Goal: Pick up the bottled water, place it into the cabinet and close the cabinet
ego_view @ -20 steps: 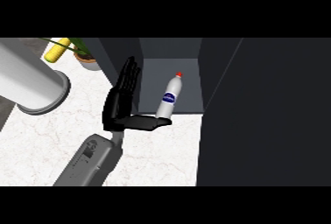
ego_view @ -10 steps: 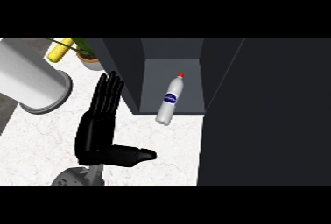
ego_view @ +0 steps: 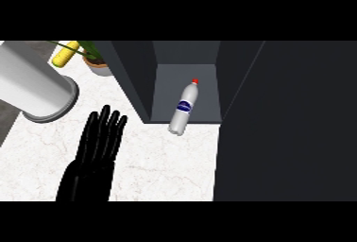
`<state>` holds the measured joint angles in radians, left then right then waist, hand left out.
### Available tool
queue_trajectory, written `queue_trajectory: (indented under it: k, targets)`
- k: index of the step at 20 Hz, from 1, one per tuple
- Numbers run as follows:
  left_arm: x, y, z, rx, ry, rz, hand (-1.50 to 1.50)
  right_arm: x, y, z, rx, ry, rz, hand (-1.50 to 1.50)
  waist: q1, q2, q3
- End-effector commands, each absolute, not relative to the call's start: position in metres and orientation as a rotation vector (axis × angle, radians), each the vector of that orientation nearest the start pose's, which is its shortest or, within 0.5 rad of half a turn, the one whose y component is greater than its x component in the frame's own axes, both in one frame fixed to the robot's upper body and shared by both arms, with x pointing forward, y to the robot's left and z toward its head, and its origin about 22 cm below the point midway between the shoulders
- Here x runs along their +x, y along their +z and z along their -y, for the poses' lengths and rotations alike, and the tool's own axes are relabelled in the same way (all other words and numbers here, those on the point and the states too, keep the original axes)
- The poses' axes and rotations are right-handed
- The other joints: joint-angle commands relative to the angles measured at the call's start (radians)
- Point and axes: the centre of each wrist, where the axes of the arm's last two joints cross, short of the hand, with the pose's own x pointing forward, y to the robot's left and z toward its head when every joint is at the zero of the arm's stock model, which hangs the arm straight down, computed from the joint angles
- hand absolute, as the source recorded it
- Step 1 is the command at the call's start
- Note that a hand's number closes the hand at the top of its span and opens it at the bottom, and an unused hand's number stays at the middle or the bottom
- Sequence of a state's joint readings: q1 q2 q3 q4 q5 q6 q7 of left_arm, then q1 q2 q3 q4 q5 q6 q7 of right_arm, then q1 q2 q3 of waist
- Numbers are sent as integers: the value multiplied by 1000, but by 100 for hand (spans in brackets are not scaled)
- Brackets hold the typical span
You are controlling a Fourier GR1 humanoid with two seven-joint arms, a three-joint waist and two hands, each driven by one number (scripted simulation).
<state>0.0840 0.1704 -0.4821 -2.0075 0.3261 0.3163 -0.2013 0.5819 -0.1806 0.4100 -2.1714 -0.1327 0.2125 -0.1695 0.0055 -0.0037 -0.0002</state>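
The bottled water (ego_view: 183, 108) lies in the open cabinet (ego_view: 185, 78), its base sticking out over the front edge, red cap toward the back. Placement therefore appears incomplete. One hand (ego_view: 97, 142) shows on the left of the head view above the marble counter (ego_view: 167, 165), well apart from the bottle, fingers (ego_view: 105, 120) straight and together, holding nothing. Which hand this is cannot be determined with certainty; it is judged the left. The remaining steps are getting the bottle fully inside and closing the cabinet; the dark panel (ego_view: 286, 123) at right is probably its door.
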Motion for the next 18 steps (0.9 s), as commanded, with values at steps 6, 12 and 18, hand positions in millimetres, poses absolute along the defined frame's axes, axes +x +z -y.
queue_trajectory:
  k: [6,12,18]
  targets:
    - [136,87,-208,-324,181,1988,-150,77,76,190,614,521,1648,150,9,-3,-1]
    - [111,86,-232,-326,204,1981,-150,85,95,166,659,588,1707,150,20,-2,-2]
    - [92,93,-260,-351,213,1980,-150,81,102,156,648,640,1693,150,27,-3,-3]
